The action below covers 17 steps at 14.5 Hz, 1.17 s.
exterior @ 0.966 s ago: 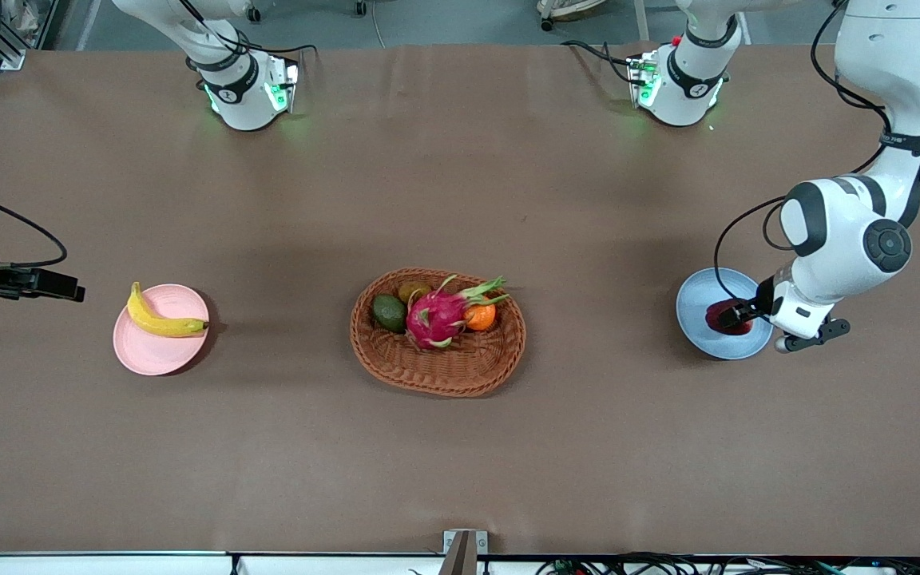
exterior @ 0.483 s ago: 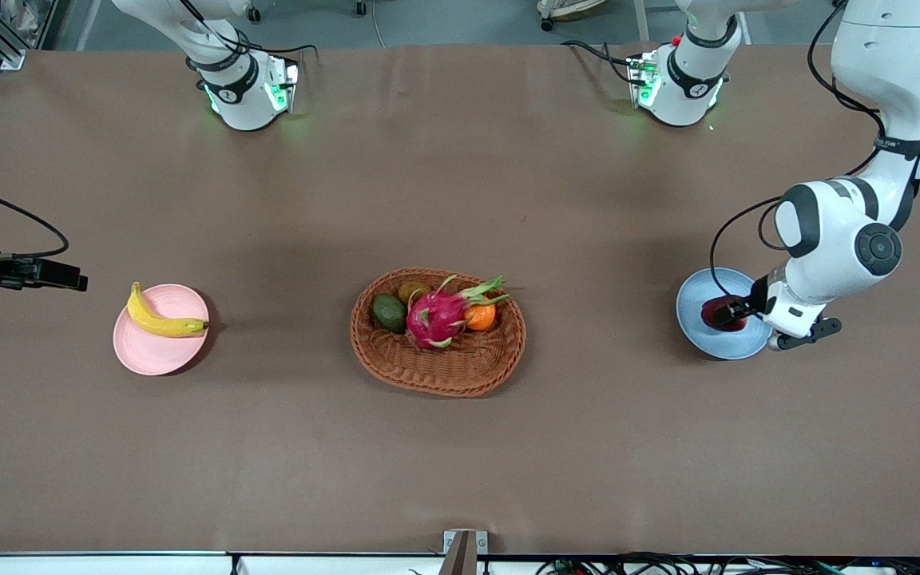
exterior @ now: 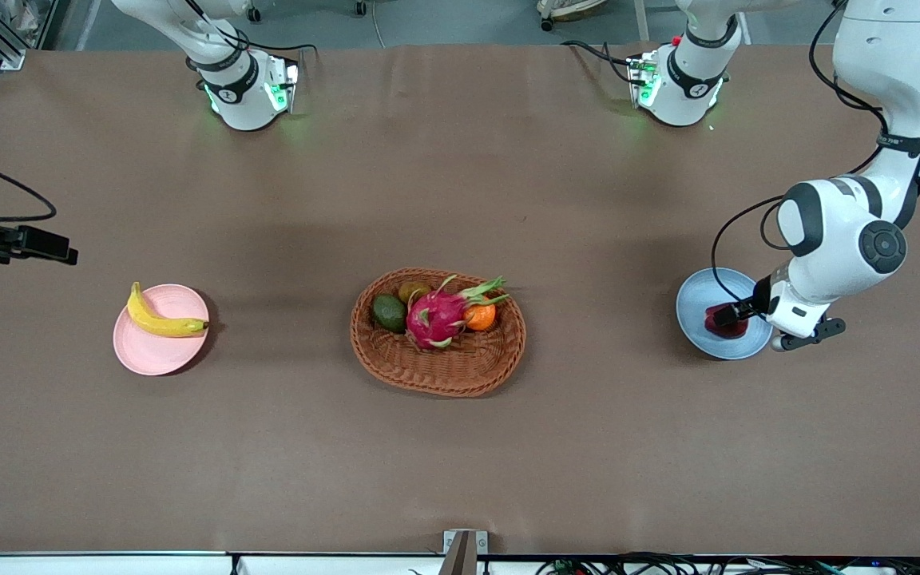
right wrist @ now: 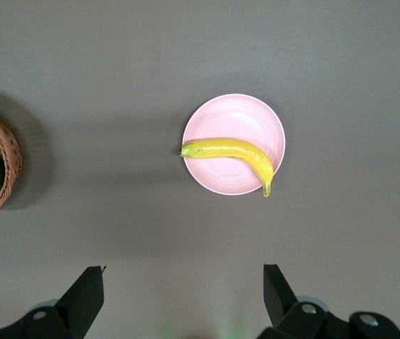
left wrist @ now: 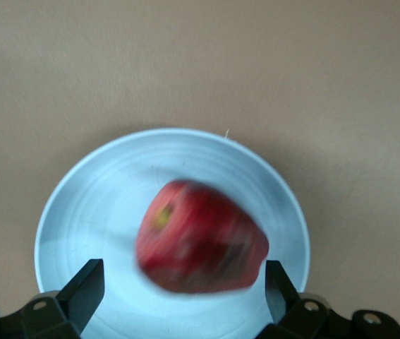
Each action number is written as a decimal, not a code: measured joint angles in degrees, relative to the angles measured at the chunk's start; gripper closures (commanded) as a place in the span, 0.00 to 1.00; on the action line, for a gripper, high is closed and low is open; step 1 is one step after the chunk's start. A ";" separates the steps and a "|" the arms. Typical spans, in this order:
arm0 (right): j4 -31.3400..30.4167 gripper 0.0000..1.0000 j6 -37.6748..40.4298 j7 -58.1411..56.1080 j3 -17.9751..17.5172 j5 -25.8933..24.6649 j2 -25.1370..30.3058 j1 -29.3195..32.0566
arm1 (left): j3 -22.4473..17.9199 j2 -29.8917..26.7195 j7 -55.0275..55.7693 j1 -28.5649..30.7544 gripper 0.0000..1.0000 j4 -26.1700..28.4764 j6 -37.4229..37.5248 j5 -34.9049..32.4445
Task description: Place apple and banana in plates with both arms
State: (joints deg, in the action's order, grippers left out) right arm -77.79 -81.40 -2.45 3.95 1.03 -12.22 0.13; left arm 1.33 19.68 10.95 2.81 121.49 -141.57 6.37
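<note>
Brown table (exterior: 460,447) | left wrist: apple (left wrist: 201,236) between spread claw (left wrist: 184,282) fingers

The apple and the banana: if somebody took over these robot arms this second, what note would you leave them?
Left gripper: open, just over the blue plate; fingers stand apart on either side of the apple, not gripping it.
Right gripper: open, holding nothing, up over the table at the right arm's end.
Banana: lying on the pink plate.
Wicker basket mid-table holds the dragon fruit and other fruit; leave it.
Done: both fruits appear placed.
Left: lift the left arm clear.
</note>
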 measured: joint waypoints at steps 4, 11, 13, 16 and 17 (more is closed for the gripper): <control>-4.08 0.00 0.00 0.00 1.19 -0.27 4.51 -1.41 | 0.04 -4.82 -0.54 0.00 0.00 -1.38 5.56 -0.09; -8.09 0.00 0.46 0.00 1.32 -1.13 10.88 -1.38 | -0.06 -15.63 -5.32 0.31 0.00 -13.29 27.38 -0.70; -9.47 0.00 0.49 0.00 1.33 -1.19 12.32 -1.22 | -0.05 -16.64 -6.11 0.31 0.00 -18.30 32.78 -1.53; -10.63 0.00 0.49 0.00 1.24 -1.21 13.66 -1.01 | 0.07 -16.78 -7.89 0.28 0.00 -26.82 40.36 -2.72; -10.67 0.00 0.49 0.00 0.95 -1.21 13.89 -0.90 | 0.13 -16.78 -8.33 0.25 0.00 -28.92 41.53 -2.75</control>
State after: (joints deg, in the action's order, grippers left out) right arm -88.45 -80.91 -2.45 4.90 -0.19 1.67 -0.77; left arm 1.45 2.90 2.62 3.06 92.57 -100.04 3.62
